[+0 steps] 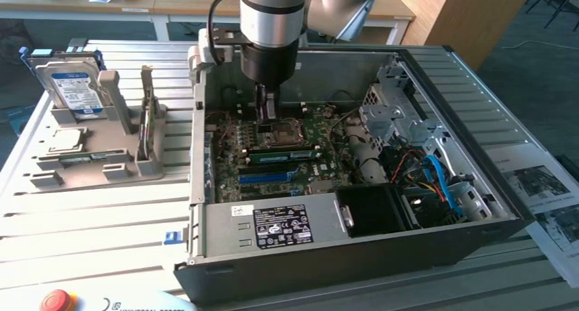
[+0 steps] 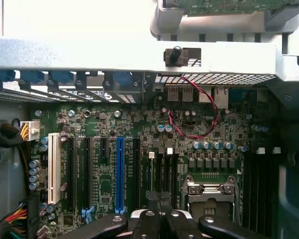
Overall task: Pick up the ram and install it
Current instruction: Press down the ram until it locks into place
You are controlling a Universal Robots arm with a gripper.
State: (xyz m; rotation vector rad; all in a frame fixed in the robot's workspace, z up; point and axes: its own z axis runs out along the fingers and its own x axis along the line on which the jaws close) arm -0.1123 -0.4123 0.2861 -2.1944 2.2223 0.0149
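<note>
The ram [image 1: 285, 152] is a long green stick with a pale label. It stands on edge in a motherboard slot beside the square processor socket [image 1: 281, 130], inside the open computer case [image 1: 362, 257]. My gripper [image 1: 265, 118] hangs straight down into the case, shut with nothing between its fingers. Its tip is just over the socket, by the ram's end at the exterior view's left. In the wrist view the shut gripper [image 2: 159, 219] points at the dark slots between the blue slot [image 2: 119, 174] and the socket [image 2: 209, 196]. I cannot tell whether the tips touch the ram.
A grey fixture [image 1: 91, 172] at the exterior view's left holds an upright hard drive [image 1: 70, 84], a silver chip [image 1: 64, 140] and a flat green strip [image 1: 86, 157]. Case walls, a drive cage [image 1: 398, 114], a power supply [image 1: 271, 226] and cables [image 1: 434, 175] hem in the gripper.
</note>
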